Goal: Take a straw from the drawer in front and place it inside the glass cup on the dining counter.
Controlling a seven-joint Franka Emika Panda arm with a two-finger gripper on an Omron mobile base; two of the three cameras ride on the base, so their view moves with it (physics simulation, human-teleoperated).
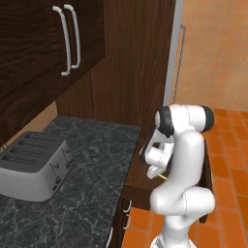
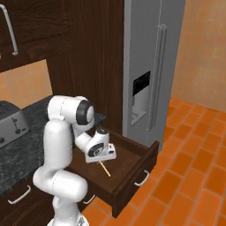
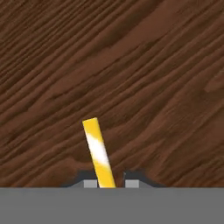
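Note:
The drawer (image 2: 132,155) stands pulled out, dark brown with a small curved silver handle (image 2: 142,178) on its front. My gripper (image 2: 100,161) points down into it, close over the wooden floor. The straw (image 3: 99,151), thin and yellow with a pale patch, runs out from between my two fingertips (image 3: 89,183); the gripper (image 3: 110,183) looks shut on it. Its free end (image 2: 106,169) slants toward the drawer's front. From the left side the hand (image 1: 154,170) sits low over the drawer (image 1: 137,180), with a sliver of the straw (image 1: 162,177) beside it. The glass cup and dining counter are out of view.
A black speckled counter (image 1: 92,160) with a grey toaster (image 1: 31,164) lies left of the drawer. Tall dark cabinet doors (image 1: 131,58) rise behind, a steel fridge (image 2: 154,66) stands to the right, and orange floor tiles (image 2: 190,145) spread in front.

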